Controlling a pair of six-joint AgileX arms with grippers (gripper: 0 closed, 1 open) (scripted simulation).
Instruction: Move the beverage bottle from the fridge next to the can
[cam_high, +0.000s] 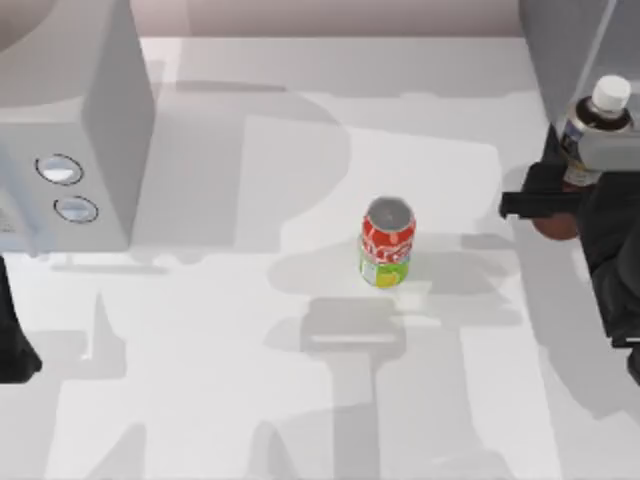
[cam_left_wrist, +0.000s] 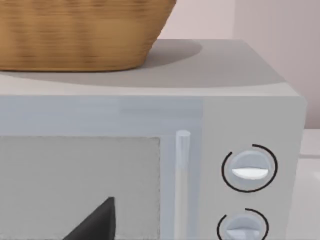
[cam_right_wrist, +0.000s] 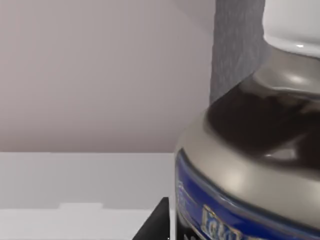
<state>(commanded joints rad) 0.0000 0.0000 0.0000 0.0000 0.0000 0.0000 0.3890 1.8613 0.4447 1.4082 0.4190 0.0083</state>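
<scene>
We've got the right gripper (cam_high: 560, 205) with its fingers clamped on the bottle (cam_high: 597, 125) right beside the fridge (cam_high: 575, 45) at the bench's right edge, well apart from the can (cam_high: 387, 242), left arm parked, so swinging over too fast could probably knock the can over.

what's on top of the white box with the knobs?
A woven basket sits on the white box, seen from the left wrist view. Its inside is cut off, so any contents cannot be seen.
</scene>
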